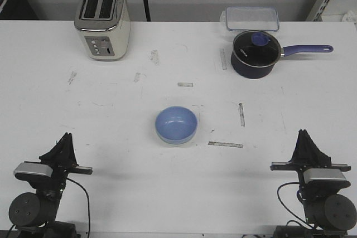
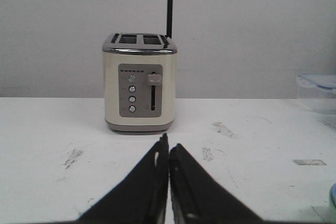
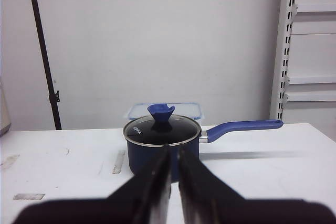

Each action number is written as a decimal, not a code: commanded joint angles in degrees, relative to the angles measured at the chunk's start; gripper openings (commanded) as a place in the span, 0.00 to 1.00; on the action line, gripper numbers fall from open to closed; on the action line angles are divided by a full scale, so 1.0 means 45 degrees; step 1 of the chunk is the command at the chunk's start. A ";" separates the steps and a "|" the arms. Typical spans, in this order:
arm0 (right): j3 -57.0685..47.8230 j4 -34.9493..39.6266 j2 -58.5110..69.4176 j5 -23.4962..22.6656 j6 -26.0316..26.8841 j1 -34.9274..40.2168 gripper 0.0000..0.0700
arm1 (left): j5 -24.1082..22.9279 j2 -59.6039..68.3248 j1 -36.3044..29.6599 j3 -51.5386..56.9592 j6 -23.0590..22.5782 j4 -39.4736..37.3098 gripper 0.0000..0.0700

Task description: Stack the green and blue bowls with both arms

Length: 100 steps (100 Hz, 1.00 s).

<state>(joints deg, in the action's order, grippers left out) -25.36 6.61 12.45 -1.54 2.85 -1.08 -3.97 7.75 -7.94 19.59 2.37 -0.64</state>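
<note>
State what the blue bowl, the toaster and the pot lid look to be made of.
Blue bowl: likely glazed ceramic or hard plastic, glossy. Toaster: cream painted body, brushed metal top and panel. Pot lid: dark, see-through glass with a metal rim and blue knob.

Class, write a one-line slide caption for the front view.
Blue bowl sits mid-table between shut left gripper and right gripper.

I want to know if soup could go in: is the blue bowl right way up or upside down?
Right way up. The front view looks into the blue bowl: its open hollow faces upward, and it looks empty.
</note>
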 commanded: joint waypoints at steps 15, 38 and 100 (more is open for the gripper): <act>-0.0029 -0.0131 -0.0029 0.0010 0.0112 0.0000 0.02 | 0.0233 -0.0073 0.0622 -0.0087 -0.1753 -0.0160 0.00; -0.0029 -0.0131 -0.0029 0.0010 0.0112 0.0000 0.02 | 0.0563 -0.0204 0.1545 -0.0986 -0.1617 -0.0593 0.00; -0.0029 -0.0131 -0.0029 0.0010 0.0107 0.0000 0.02 | 0.0549 -0.1681 0.1608 -0.4201 -0.1617 -0.2414 0.00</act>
<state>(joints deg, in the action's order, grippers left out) -25.36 6.63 12.45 -1.52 2.85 -1.08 -1.37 0.43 -0.75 1.96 -4.08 -10.48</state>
